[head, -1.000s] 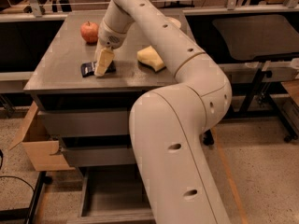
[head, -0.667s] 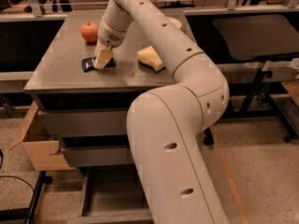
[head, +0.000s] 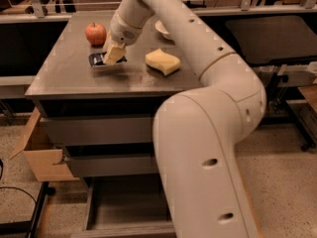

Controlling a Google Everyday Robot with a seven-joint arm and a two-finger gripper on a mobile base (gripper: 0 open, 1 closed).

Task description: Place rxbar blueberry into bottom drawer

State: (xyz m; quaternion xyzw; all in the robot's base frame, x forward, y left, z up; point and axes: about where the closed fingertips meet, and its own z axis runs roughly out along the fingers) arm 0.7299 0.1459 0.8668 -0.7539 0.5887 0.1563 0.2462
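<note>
The rxbar blueberry (head: 97,59), a dark flat bar, is at the left middle of the cabinet top (head: 69,78), its right end between my fingers. My gripper (head: 113,54) reaches down from the arm and is shut on the bar, holding it just above the surface with a shadow under it. The bottom drawer (head: 92,205) is pulled open near the floor, below two closed drawers, showing a dark tray. My arm's large lower link (head: 203,172) hides the drawer's right part.
A red apple (head: 95,33) stands behind the bar. A pale yellow wavy sponge (head: 162,61) lies to the right of my gripper. A white bowl (head: 161,28) sits further back. An open cardboard box (head: 37,155) stands left of the drawers.
My gripper has closed on the bar and risen a little, moving up and slightly right in the view. The bar has come off the surface with it.
</note>
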